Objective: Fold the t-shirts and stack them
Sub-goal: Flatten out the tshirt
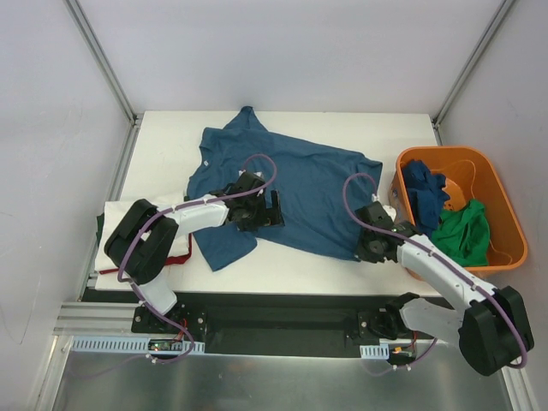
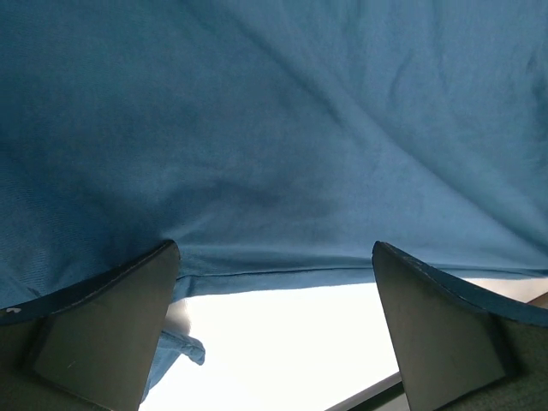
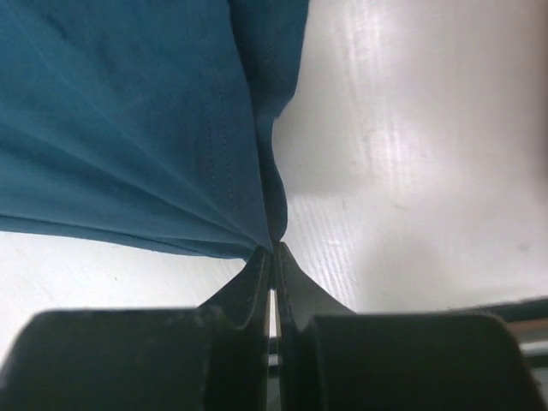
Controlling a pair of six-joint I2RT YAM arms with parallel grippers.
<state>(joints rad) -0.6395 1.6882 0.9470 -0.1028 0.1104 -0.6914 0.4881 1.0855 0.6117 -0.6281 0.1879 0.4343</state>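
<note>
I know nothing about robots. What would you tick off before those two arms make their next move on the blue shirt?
1. Right gripper shut on the plain blue fabric t-shirt's edge: ok, fabric is pinched between its fingers.
2. Left gripper holding the hem: not ok, it is open over the hem.
3. Blue shirt flat on the white table: not ok, it lies wrinkled and askew.
4. Other shirts out of the way: ok, the green t-shirt and dark blue t-shirt sit in the orange plastic basket.
5. Pinch firm enough to pull: cannot tell.
</note>
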